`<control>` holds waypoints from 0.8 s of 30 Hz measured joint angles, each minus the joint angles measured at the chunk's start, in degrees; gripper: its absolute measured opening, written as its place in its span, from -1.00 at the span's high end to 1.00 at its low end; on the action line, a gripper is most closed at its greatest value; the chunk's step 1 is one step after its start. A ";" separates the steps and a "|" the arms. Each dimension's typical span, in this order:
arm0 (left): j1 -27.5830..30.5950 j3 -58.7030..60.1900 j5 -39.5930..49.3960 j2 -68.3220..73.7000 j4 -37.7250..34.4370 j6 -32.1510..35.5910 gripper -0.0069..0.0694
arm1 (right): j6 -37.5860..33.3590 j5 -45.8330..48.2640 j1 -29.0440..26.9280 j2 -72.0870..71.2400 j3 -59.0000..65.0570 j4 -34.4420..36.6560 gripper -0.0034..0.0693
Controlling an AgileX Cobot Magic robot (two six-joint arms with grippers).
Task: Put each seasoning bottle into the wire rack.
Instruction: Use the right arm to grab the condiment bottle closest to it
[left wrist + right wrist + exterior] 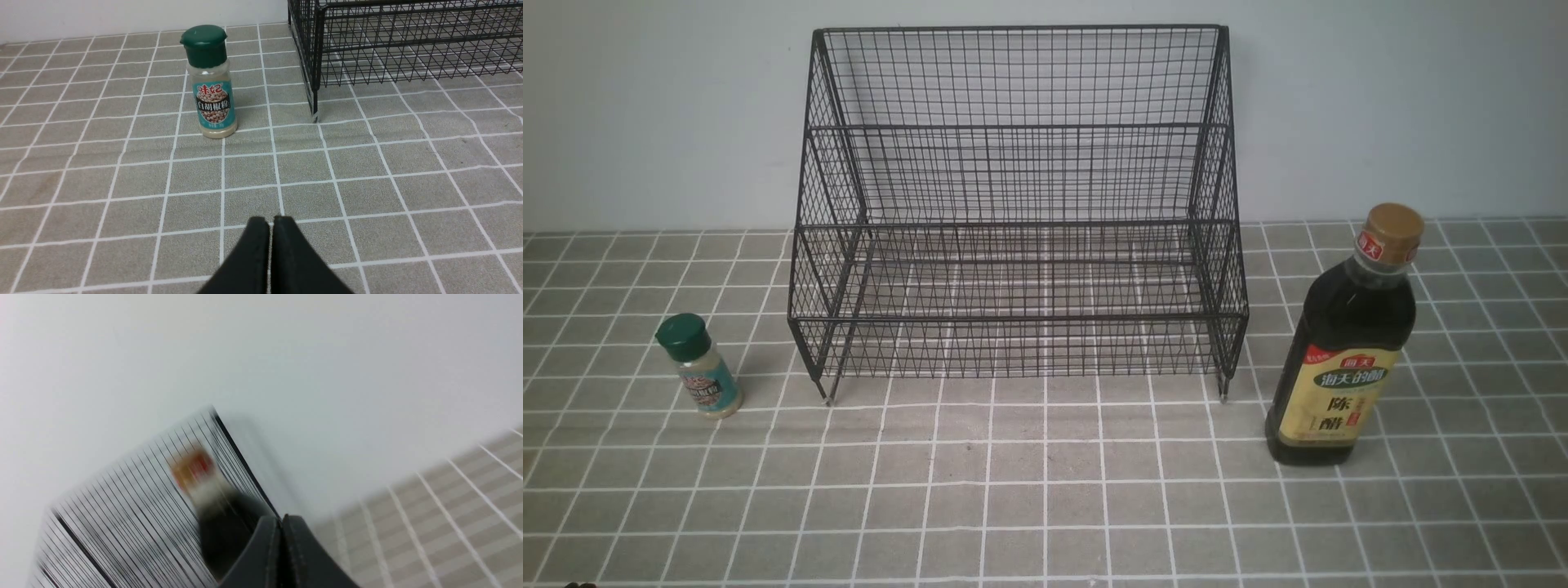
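Nearest the robot, the left pincer [271,220] hovers low over the tiled desk [1045,506] with its two black fingers pressed together and nothing between them. The right pincer [282,517] is likewise closed and empty. Its wrist view is tilted and badly blurred, so little beyond that can be read there. Neither arm shows in the front view.

Further out, the small shaker [698,367] with the green cap stands upright on the desk on the robot's left, ahead of the left pincer with bare tiles between them. It is near the wire rack [1017,245] but apart from its front left leg. The tall vinegar bottle [1347,351] stands upright on the robot's right, just beside the rack's front right leg. In the right wrist view it appears as a dark smear close in front of the right pincer.

Both bottles have a vertical long axis, so a sideways grasp around the body looks suitable. The left arm is the nearer one for the shaker, the right for the vinegar. Either pincer must spread first.

Farthest back, the rack stands against the pale wall [645,106] with both tiers empty. No bottle is placed yet.
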 joint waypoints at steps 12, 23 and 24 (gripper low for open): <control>0.00 0.00 0.00 0.00 0.00 0.00 0.84 | 0.15 -2.32 0.00 0.00 -3.81 0.86 0.95; 0.00 0.00 0.00 0.00 0.00 0.00 0.84 | -9.88 23.99 6.04 26.59 -33.00 -13.87 0.83; 0.00 0.00 0.00 0.00 0.00 0.00 0.84 | -13.51 25.98 7.68 30.82 -36.38 -13.11 0.77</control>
